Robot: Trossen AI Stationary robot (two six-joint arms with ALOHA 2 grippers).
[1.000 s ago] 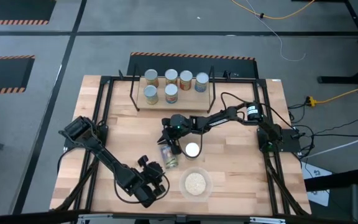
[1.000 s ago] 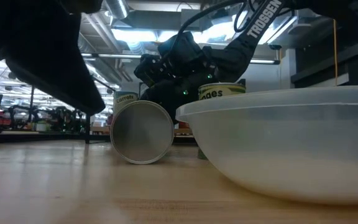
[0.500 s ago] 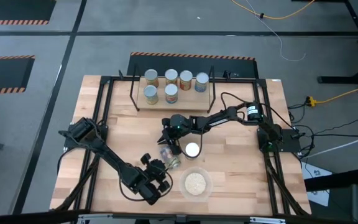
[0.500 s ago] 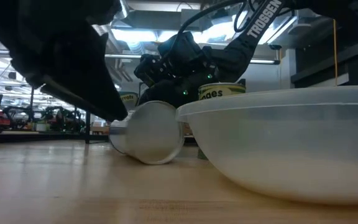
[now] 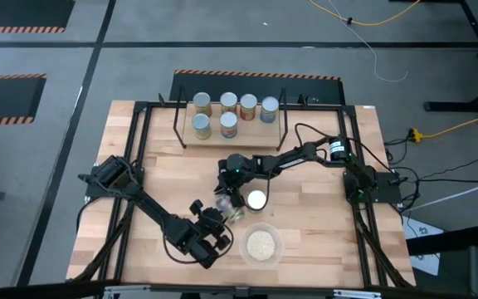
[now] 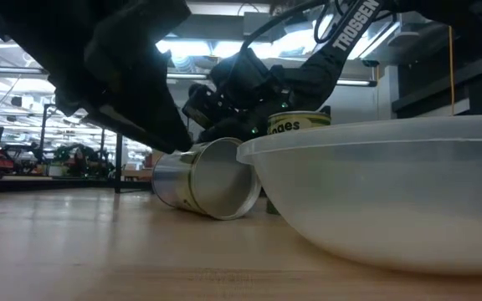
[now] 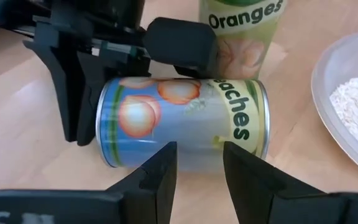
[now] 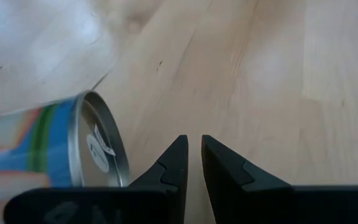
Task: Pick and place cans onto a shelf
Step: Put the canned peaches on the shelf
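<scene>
You have 6 small cylindrical cans with silver tops point(image 5: 226, 111) standing on the low light-wood shelf in its thin black frame point(image 5: 257, 134), in the upper middle of the high view: 4 in the back row, 2 in the front row at its left end. By my count that leaves 2 to place.

Both remaining cans sit near the middle of the wooden tabletop point(image 5: 322, 224). A blue-labelled peaches can point(image 7: 182, 121) lies on its side, and an upright green-labelled oranges can point(image 7: 241, 28) stands just beside it, close to the clear bowl of pale grains point(image 5: 260, 244) at lower centre.

The left gripper point(image 7: 197, 165) is at the fallen can, its fingers slightly apart at the can's side; you cannot tell from these views whether they grip it. The right gripper point(image 8: 191, 165) hangs over the table just beside the same can's end, its fingers nearly pressed together and holding nothing.

In my judgement the lying can needs righting or lifting before it goes up.
</scene>
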